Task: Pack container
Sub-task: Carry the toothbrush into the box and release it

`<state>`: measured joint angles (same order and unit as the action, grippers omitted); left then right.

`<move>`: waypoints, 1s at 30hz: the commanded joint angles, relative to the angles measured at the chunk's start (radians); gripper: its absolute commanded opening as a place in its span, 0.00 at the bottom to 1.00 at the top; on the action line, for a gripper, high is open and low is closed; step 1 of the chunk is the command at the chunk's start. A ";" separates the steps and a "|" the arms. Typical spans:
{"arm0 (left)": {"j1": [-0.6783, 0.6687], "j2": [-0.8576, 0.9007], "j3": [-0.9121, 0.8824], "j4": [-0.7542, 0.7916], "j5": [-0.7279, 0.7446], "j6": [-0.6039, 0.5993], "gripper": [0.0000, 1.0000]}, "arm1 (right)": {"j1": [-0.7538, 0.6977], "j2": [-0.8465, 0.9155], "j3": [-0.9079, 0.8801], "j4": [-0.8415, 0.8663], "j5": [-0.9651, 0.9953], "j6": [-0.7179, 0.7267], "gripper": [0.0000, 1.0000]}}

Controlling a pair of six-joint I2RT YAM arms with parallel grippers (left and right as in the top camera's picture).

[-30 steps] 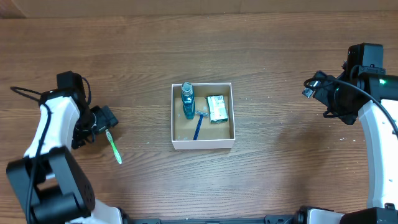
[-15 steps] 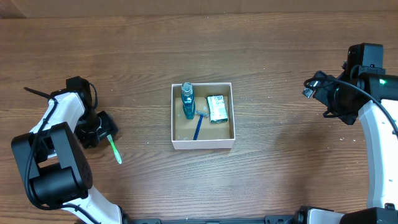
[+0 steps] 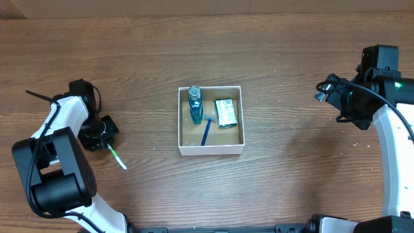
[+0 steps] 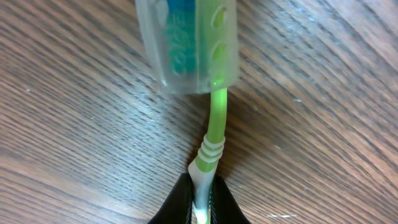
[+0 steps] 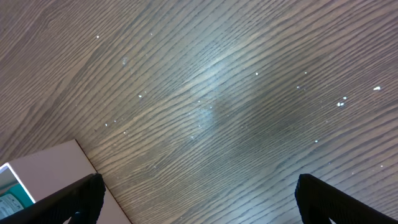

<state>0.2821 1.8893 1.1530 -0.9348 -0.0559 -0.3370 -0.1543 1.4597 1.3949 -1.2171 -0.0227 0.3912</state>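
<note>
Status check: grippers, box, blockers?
Left gripper shut on toothbrush, well left of box. Right gripper open, empty. Box holds bottle, razor, packet. No blocker between toothbrush and box.

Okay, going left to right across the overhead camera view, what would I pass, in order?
left gripper, shut on the green toothbrush → container → inside it: blue bottle → razor → green-and-white packet → right gripper, open
</note>
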 commanded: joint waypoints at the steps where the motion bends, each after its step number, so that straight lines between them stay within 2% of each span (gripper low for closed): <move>1: -0.023 0.011 -0.006 0.002 0.005 0.001 0.04 | 0.002 -0.010 -0.001 0.003 -0.005 -0.006 1.00; 8: -0.043 -0.015 0.047 -0.055 0.004 0.002 0.04 | 0.002 -0.010 -0.001 0.004 -0.005 -0.006 1.00; 14: -0.148 -0.233 0.183 -0.135 0.009 0.043 0.04 | 0.002 -0.010 -0.001 0.004 -0.005 -0.006 1.00; 17: -0.255 -0.363 0.234 -0.122 0.031 0.133 0.04 | 0.002 -0.010 -0.001 0.004 -0.005 -0.006 1.00; 22: -0.534 -0.529 0.261 -0.059 0.031 0.385 0.04 | 0.002 -0.010 -0.001 0.004 -0.005 -0.006 1.00; 28: -0.818 -0.513 0.256 -0.013 0.031 0.624 0.04 | 0.002 -0.010 -0.001 0.004 -0.005 -0.006 1.00; 30: -0.866 -0.469 0.256 -0.004 0.031 0.644 0.04 | 0.002 -0.010 -0.001 0.004 -0.005 -0.006 1.00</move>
<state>-0.5121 1.3586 1.4090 -0.9516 -0.0273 0.1616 -0.1543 1.4597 1.3949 -1.2167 -0.0227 0.3912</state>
